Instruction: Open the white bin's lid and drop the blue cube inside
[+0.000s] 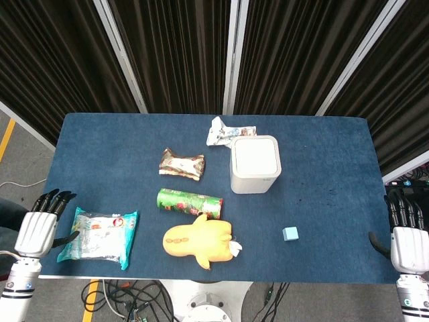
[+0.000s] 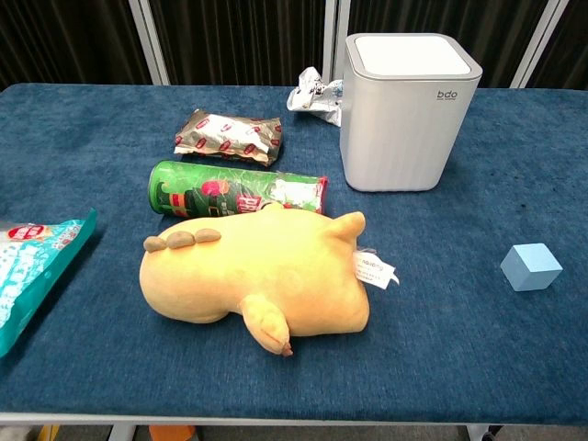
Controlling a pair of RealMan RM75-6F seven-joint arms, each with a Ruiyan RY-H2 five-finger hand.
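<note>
Both hands waited off the counter, holding nothing.

The blue counter (image 1: 100,147) carried the white bin (image 1: 255,164), lid closed. Nearer the front edge than the bin and slightly to its right sat the blue cube (image 1: 290,233), well apart from it. The left hand (image 1: 41,225) and right hand (image 1: 407,231), fingers apart, hung far to either side of the bin.

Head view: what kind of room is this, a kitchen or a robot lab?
Probably a robot lab or test booth, not a kitchen. Dark curtains hang behind a blue table, loose cables lie on the floor, and a robot hand waits at each side.
</note>
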